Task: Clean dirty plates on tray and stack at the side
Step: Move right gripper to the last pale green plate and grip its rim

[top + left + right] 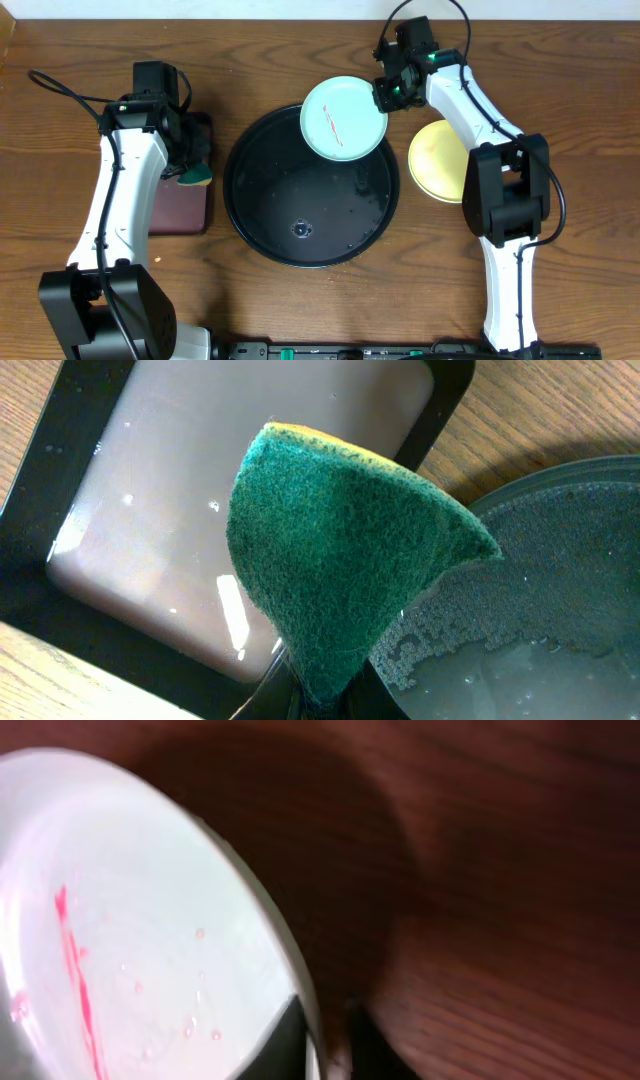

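Smears of thin red run across the mint-blue plate [340, 120], which the right jaws pinch by its right-hand rim; the right wrist view shows that rim [300, 1010] caught between the two dark fingers [275, 1045], shut on it. From overhead the plate overlaps the far right edge of the black tray [255, 215], with part of it over the wooden counter [560, 60] beyond. Small droplets speckle the plate's face and the tray's glossy floor. The pale yellow plate [435, 165] lies flat on the counter just right of the tray, and the right arm [505, 190] covers its right side. On the other side, the left jaws are closed on a green sponge [340, 560] with a yellow backing, pinched at its lower end so that it fans out. The sponge [197, 177] hangs over the right edge of the maroon tray [180, 210], beside the black tray's left rim. The left arm [125, 190] stretches above the maroon tray.
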Robot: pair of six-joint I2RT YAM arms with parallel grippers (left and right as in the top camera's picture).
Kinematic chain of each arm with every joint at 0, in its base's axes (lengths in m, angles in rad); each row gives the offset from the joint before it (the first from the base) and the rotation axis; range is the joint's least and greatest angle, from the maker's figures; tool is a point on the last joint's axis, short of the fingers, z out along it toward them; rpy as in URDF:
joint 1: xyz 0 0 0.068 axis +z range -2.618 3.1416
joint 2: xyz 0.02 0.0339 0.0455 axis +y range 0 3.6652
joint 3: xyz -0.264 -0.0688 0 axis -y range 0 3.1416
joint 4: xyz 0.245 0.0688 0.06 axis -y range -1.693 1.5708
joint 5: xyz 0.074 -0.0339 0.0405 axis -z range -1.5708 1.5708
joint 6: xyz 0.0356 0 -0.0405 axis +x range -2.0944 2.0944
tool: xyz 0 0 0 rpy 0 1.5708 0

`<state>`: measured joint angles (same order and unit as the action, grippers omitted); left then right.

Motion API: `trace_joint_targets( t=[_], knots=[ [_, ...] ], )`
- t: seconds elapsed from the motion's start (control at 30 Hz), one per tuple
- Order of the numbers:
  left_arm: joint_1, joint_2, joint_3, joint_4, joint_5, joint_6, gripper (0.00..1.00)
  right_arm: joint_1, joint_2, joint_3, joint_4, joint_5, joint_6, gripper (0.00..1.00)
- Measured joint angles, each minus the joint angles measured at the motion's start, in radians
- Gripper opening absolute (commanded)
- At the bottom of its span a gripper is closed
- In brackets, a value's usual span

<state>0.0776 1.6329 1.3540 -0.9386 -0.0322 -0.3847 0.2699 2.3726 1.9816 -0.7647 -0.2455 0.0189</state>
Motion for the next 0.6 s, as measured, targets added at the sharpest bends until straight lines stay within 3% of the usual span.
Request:
trace_joint_targets(
  t=[0.33,0.6],
  knots=[
    [0.000,0.000,0.000,0.001,0.000,0.000,0.07,0.002,-0.023,0.003,-0.114,-0.021,0.029,0.01],
    [0.000,0.000,0.000,0.003,0.000,0.000,0.07,0.035,-0.209,0.011,-0.325,-0.102,0.112,0.01]
  ],
)
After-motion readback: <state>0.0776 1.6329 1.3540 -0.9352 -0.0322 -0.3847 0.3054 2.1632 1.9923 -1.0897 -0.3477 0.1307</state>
